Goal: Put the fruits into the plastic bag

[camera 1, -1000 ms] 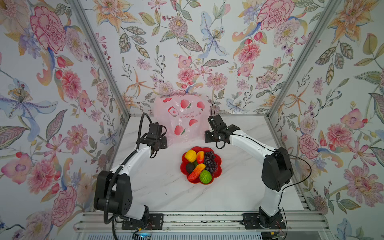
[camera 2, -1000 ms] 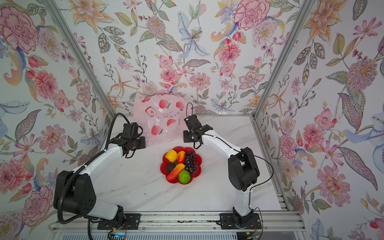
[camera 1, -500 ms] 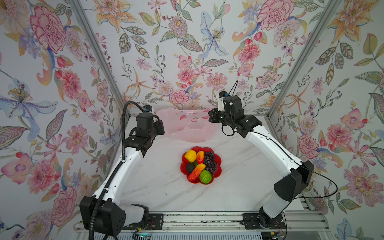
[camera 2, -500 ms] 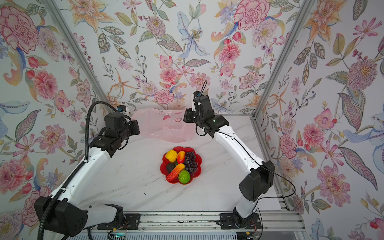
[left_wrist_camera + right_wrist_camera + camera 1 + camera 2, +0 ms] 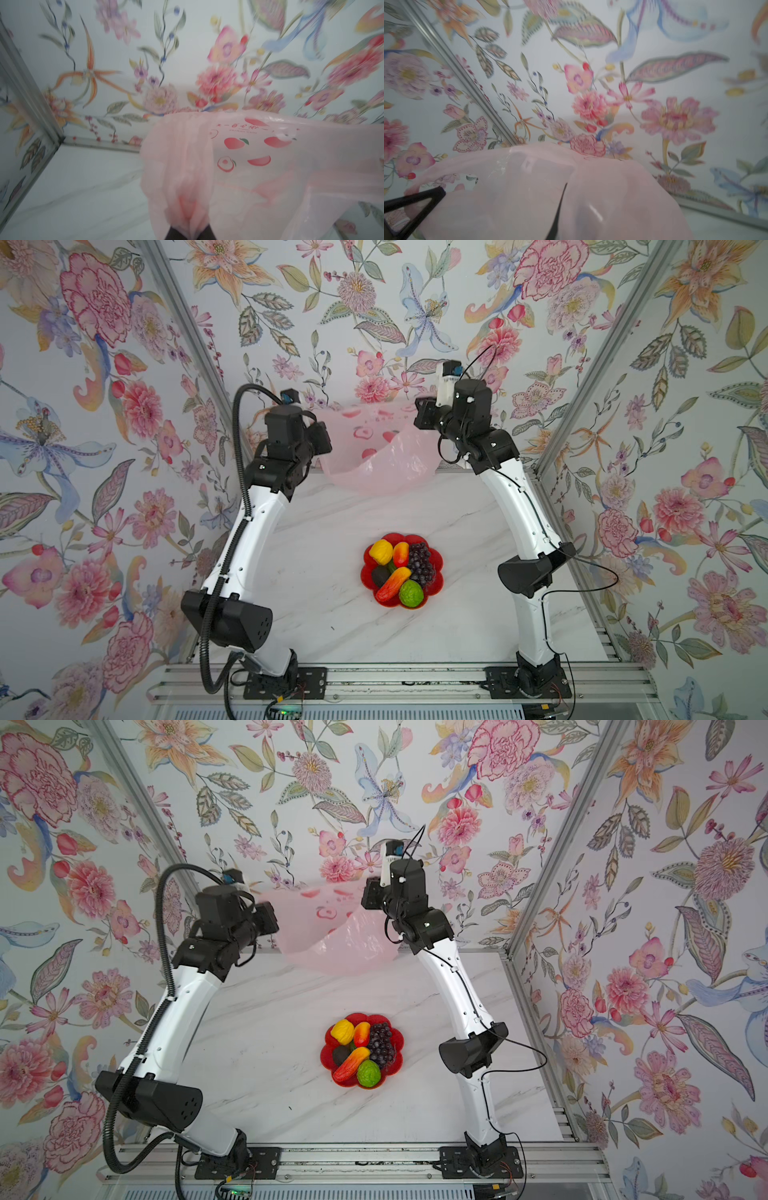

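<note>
Bag [image 5: 376, 460] higher between left hand [image 5: 321, 440], right hand [image 5: 421, 419]

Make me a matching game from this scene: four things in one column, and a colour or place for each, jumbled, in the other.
Things:
1. bag
2. plate
3. grapes
4. bumpy ball

Descriptions:
a. green, at the plate's near edge
b. pale pink, held up at the back
c. dark purple bunch
d. red, flower-shaped, on the table

Pairs: 1-b, 2-d, 3-c, 4-a
</note>
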`<act>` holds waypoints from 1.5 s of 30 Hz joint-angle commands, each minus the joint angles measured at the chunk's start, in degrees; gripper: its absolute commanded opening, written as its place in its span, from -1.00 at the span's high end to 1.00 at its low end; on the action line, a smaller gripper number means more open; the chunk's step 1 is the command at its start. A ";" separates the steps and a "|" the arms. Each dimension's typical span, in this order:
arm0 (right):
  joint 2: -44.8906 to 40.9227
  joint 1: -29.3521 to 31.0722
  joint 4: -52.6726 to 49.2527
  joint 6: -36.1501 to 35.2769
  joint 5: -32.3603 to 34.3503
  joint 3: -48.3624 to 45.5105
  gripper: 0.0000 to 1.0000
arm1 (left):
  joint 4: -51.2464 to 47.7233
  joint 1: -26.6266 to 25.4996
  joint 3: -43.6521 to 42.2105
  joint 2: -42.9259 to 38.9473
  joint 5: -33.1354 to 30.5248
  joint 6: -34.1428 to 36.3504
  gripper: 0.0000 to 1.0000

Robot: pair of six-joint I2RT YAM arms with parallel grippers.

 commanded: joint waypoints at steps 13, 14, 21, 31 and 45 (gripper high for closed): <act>-18.66 -6.60 -1.15 20.66 -10.57 -68.01 1.00 | 1.40 -1.91 -50.04 -17.97 -12.43 5.26 1.00; -18.87 -6.26 0.18 20.91 -9.91 -68.10 1.00 | 1.81 -1.39 -51.27 -18.63 -10.98 4.43 1.00; -16.10 -5.92 -0.82 18.37 -6.03 -53.32 1.00 | 3.20 1.97 -47.34 -22.43 -9.36 5.57 1.00; -3.19 -1.91 -3.38 17.84 -10.87 -38.83 1.00 | 3.34 3.27 -53.47 -26.54 -11.69 5.33 1.00; 10.93 0.74 -7.64 16.90 -14.48 -24.83 1.00 | -1.56 3.74 -63.93 -37.55 -13.88 2.25 1.00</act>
